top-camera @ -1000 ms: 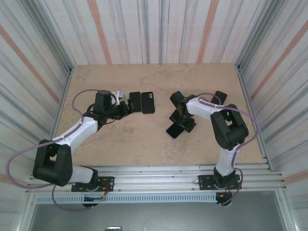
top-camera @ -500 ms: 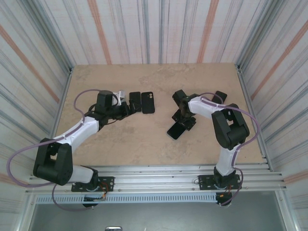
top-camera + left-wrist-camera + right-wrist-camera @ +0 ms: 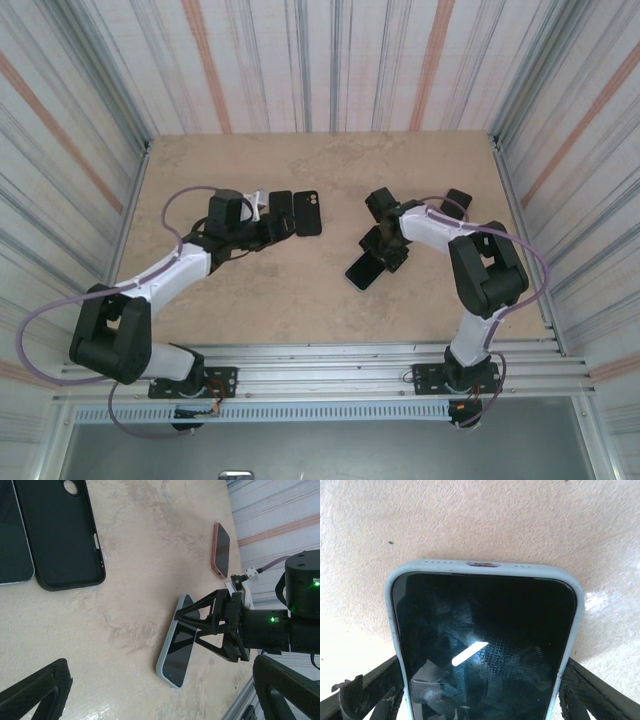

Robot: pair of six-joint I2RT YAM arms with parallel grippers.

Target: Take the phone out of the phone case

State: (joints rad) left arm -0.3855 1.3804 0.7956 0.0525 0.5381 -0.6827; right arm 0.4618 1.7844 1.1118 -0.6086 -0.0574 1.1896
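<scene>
On the right half of the beige stone-patterned table (image 3: pixel 300 300), the right gripper (image 3: pixel 378 256) sits at the far end of the pale blue-grey soft phone case (image 3: pixel 485 569). The phone with a dark glass screen (image 3: pixel 485 645) is seated inside the case, screen up. In the right wrist view I see the black fingers (image 3: pixel 365 695) flanking the case and pressed against both of its long edges, so I log this pincer as clamped on the case. The near end of the case points toward the arm bases and slightly left. I cannot tell whether the gripped end is lifted off the surface.

Left side: the left gripper (image 3: pixel 270 224) hangs well above the table, its fingers spread wide apart with nothing between them. Just to its right lie a bare black phone (image 3: pixel 12 535) and an empty black rubber phone case (image 3: pixel 60 535) with a round camera cut-out, side by side and inner face up. They are well apart from the right gripper.

Far right: a phone in a pink case (image 3: pixel 221 550) lies flat, beyond the right arm.
</scene>
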